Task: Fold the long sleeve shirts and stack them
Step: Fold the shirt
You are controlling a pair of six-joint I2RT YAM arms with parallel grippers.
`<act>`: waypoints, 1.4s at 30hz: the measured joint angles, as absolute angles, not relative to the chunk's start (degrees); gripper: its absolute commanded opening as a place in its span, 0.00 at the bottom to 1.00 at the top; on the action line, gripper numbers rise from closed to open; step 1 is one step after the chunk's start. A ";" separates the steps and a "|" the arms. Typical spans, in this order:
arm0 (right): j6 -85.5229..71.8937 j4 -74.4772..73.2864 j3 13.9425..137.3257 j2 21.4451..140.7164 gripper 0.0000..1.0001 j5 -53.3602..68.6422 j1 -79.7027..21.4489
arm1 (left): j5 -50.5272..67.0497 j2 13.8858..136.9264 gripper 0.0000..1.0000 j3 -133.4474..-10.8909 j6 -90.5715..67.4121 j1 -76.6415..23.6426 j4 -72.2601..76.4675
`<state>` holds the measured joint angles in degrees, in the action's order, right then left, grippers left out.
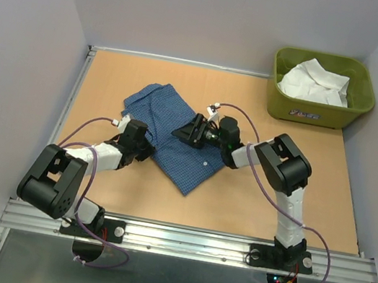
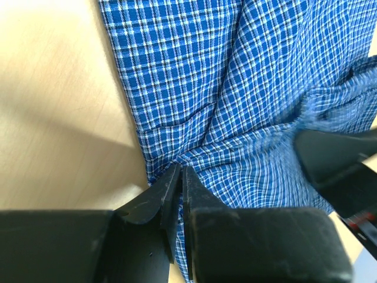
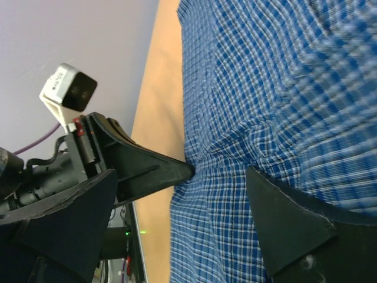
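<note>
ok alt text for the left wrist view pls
The left gripper, jaws nearly shut, pinches the edge of a blue checked shirt lying on a tan table. The right gripper's finger juts in at right, over the cloth.

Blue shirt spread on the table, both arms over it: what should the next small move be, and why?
Probably close the right hand on the cloth. It stands open astride a raised crease of the blue shirt, while the left hand is shut on the shirt's edge, so a second grip seems needed before any fold can be lifted.
</note>
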<state>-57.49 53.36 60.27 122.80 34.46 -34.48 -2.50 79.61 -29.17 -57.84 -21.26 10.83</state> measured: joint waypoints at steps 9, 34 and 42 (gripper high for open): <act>-55.66 49.76 60.27 120.55 0.95 34.87 -33.32 | -4.80 77.67 0.24 -31.29 -55.55 -21.26 7.09; -50.33 39.94 37.36 103.98 0.91 44.73 -44.56 | -14.66 65.43 0.47 -43.03 -40.58 -21.26 -5.78; -40.99 22.92 38.89 95.77 0.90 38.89 -44.56 | -15.53 72.47 0.53 -51.00 -35.75 -20.45 -6.72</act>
